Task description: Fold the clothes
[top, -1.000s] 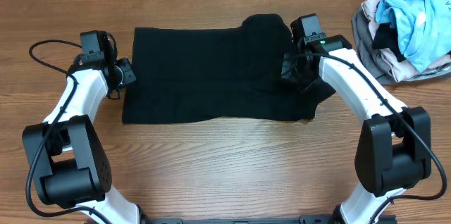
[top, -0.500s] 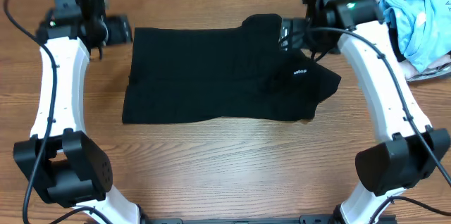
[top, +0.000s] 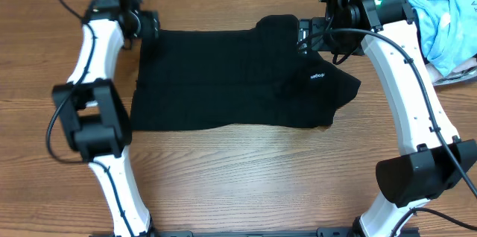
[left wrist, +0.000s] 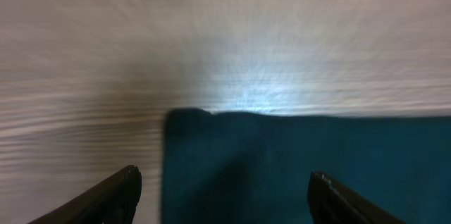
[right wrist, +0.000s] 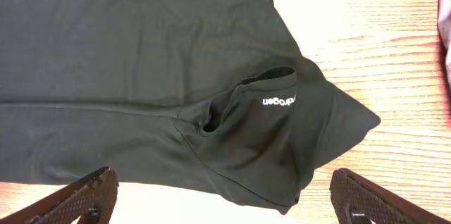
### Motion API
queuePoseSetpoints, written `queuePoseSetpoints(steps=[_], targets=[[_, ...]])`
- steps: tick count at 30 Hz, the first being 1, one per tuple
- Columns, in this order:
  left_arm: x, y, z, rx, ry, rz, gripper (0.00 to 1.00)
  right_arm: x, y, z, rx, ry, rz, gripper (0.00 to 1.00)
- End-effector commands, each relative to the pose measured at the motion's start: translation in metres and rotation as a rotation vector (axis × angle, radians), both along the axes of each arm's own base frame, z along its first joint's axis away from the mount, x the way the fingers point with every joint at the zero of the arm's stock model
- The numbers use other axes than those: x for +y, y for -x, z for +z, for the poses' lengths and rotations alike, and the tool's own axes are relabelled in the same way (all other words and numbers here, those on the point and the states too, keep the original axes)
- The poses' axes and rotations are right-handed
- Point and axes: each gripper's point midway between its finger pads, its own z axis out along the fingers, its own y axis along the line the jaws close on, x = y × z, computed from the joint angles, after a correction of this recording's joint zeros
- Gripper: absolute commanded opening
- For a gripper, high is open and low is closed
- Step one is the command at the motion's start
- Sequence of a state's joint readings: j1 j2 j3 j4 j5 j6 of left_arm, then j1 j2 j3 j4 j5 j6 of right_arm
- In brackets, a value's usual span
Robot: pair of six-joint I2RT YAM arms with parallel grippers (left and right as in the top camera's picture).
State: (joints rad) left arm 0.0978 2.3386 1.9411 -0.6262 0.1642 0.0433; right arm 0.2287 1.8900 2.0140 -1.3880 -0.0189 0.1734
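The clothes point(top: 223, 77) are one black garment lying spread across the middle of the table, with small white lettering point(top: 318, 77) near its right end, where the fabric is bunched in a fold point(right wrist: 232, 104). My left gripper point(top: 147, 24) hovers open over the garment's far left corner point(left wrist: 173, 115); that wrist view is blurred. My right gripper point(top: 305, 36) hangs open above the far right part of the garment, holding nothing. In the right wrist view the gripper point(right wrist: 229, 196) has both fingers point(right wrist: 91, 192) wide apart and the lettering point(right wrist: 280, 101) below them.
A heap of other clothing point(top: 428, 32), light blue, grey and white, lies at the back right corner. Bare wooden table point(top: 238, 170) runs along the front. Both arm bases stand at the front edge.
Both grippers have opened. The right one let go of the garment's right end and rose toward the back; the left arm swung from the garment's left edge to its far left corner.
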Motion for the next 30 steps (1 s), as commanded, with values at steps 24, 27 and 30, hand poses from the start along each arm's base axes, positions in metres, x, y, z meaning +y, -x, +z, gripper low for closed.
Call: queuePoseSetpoints(steps=[24, 27, 30], targets=[[0.005, -0.03, -0.045, -0.032, -0.194, 0.014, 0.79, 0.0, -0.007, -0.02, 0.045, 0.012, 0.006, 1.0], [0.005, -0.03, -0.049, -0.028, -0.194, 0.014, 0.79, 0.0, -0.008, -0.02, 0.043, 0.012, 0.006, 1.0], [0.005, -0.03, -0.051, -0.026, -0.194, 0.015, 0.79, 0.001, -0.009, -0.02, 0.038, 0.011, 0.006, 1.0]])
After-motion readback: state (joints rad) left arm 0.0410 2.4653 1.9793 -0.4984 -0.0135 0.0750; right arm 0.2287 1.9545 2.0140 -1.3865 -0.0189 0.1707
